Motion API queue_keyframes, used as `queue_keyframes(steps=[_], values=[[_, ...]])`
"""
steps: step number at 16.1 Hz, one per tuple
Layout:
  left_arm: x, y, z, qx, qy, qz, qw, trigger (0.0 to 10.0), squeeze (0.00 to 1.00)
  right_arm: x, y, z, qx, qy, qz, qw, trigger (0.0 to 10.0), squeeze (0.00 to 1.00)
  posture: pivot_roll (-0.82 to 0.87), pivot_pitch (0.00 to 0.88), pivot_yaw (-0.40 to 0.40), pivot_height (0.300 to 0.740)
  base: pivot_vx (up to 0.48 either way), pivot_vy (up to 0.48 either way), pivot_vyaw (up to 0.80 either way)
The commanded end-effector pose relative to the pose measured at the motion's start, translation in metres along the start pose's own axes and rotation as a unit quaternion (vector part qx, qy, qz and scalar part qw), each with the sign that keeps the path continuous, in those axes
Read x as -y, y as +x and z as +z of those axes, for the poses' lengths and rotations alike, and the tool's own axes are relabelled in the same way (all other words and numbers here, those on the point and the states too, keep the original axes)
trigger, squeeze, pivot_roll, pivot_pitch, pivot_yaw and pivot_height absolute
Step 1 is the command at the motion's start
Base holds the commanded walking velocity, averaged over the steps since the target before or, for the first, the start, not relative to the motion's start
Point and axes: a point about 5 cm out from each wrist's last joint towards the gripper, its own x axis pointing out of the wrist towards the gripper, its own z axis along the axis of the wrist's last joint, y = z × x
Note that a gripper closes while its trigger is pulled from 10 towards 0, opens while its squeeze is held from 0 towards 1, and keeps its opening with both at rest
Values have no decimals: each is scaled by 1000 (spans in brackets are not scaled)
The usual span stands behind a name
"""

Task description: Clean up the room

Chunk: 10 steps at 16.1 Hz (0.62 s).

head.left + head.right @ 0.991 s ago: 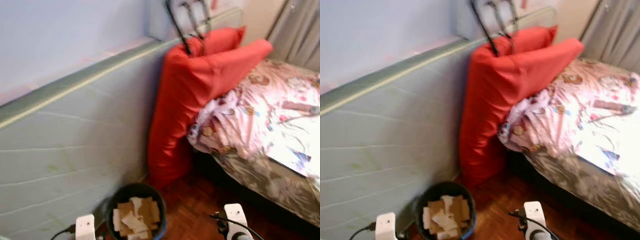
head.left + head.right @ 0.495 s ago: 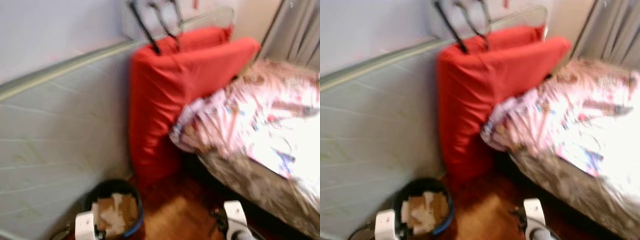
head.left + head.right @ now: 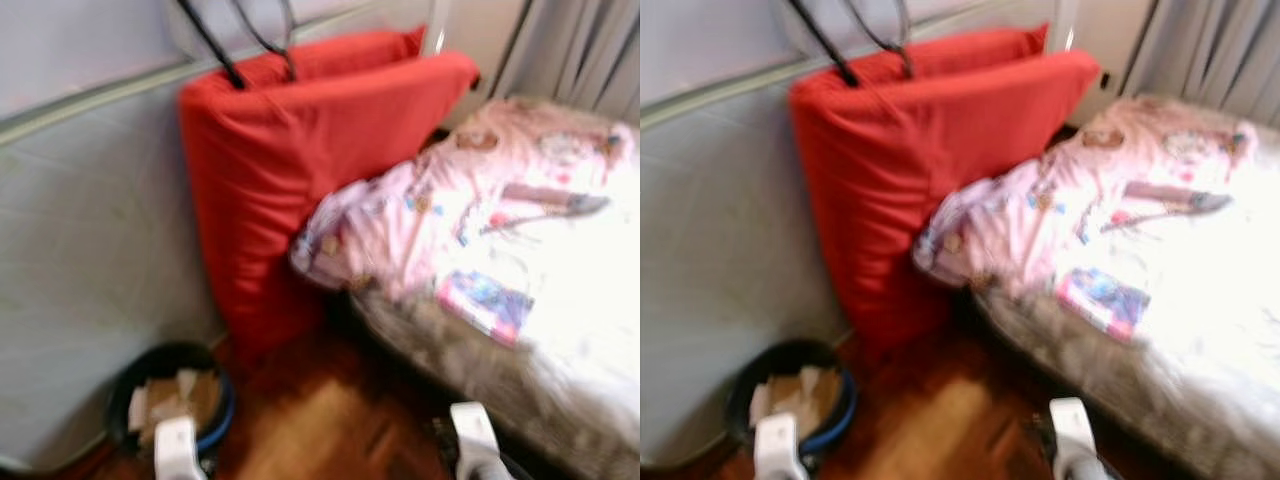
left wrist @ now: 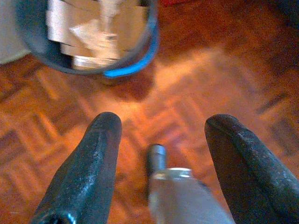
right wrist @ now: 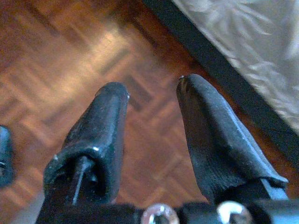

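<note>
Your left gripper (image 4: pixel 161 126) hangs low over the parquet floor (image 4: pixel 196 74) with its two black fingers (image 4: pixel 88 163) spread wide and nothing between them; it touches nothing. Your right gripper (image 5: pixel 152 93) is likewise spread, somewhat narrower, empty, and held above bare floor just beside the dark base of the bed (image 5: pixel 224 79). The bin (image 3: pixel 165 400), dark with a blue rim and holding cardboard and paper scraps, stands on the floor at the foot of the pale padded wall panel (image 3: pixel 90 230), near your left wrist. Just beside the bin, a large red cushion (image 3: pixel 290 170) stands upright against the wall panel, with a second red cushion leaning behind it; two black rods (image 3: pixel 215 50) rise behind its top edge. A pink patterned blanket (image 3: pixel 400 220) is bunched at the near corner of the bed and hangs over the mattress edge, touching the red cushion. A colourful flat item (image 3: pixel 480 300), too blurred to identify, lies on the bright sheet close to the mattress edge. Open floor runs as a strip between the bin and the bed side, narrowing toward the cushion. Grey curtains (image 3: pixel 580 50) hang beyond the bed. The head views are blurred.
</note>
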Motion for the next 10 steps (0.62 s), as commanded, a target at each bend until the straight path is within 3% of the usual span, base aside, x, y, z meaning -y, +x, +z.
queue_keyframes(steps=[1,10], values=[[-25,-3,-12,-64,66,-43,995,10000,0,-5,-3,-19,-43,126,28,991,10000,0,-62,0,0,740,0,0,0],[-24,-3,-12,-63,68,-42,995,10000,0,-5,-4,-20,-42,144,15,989,10000,0,-84,0,-8,740,0,0,0]])
